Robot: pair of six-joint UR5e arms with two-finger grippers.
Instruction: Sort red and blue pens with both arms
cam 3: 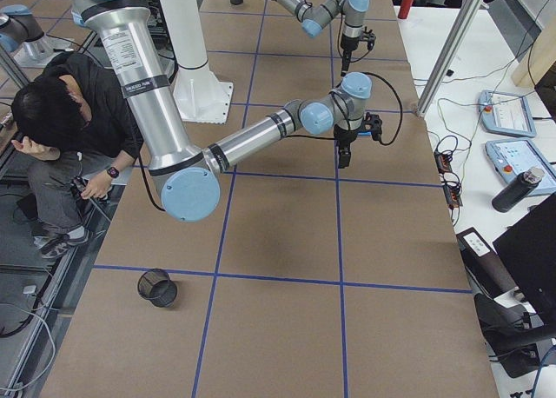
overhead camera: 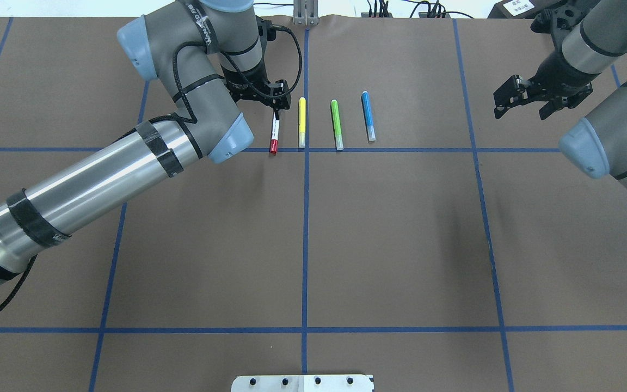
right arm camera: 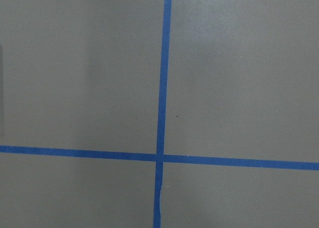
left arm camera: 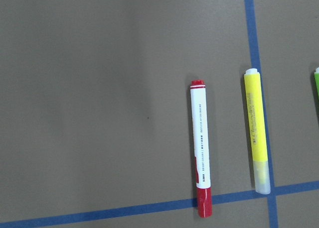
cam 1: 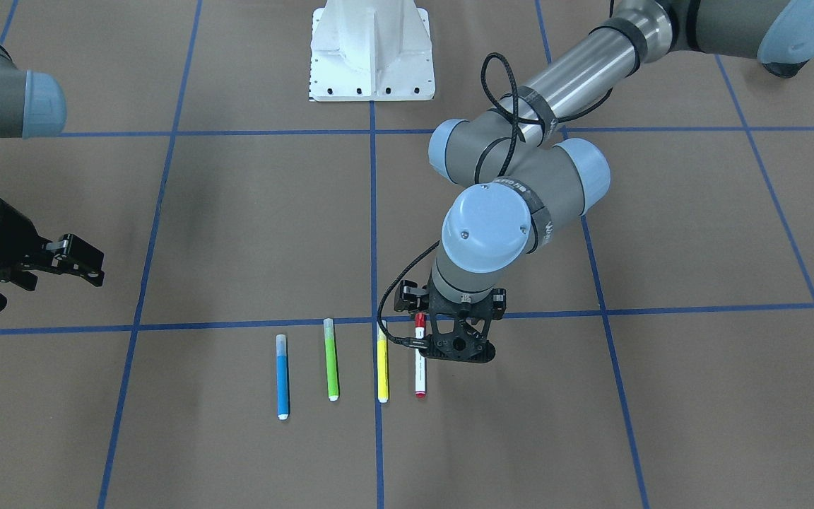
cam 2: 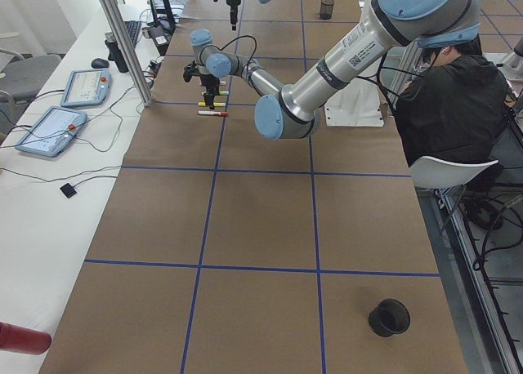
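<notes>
Brown paper crossed by blue tape lines forms the work surface. Seen from overhead, four slim markers lie side by side toward its 12 o'clock edge: the white-barrelled pen with a red cap at the 9 o'clock end, a yellow marker with a clear cap, a green marker with a clear cap, and the blue-barrelled pen with a clear cap at the 3 o'clock end. The left arm's black two-finger gripper hangs over the red-capped pen's 12 o'clock end, and I cannot tell whether its claw is wide or narrow, while the right arm's black gripper hovers well apart at 3 o'clock of the blue pen, its claw wide and holding nothing.
</notes>
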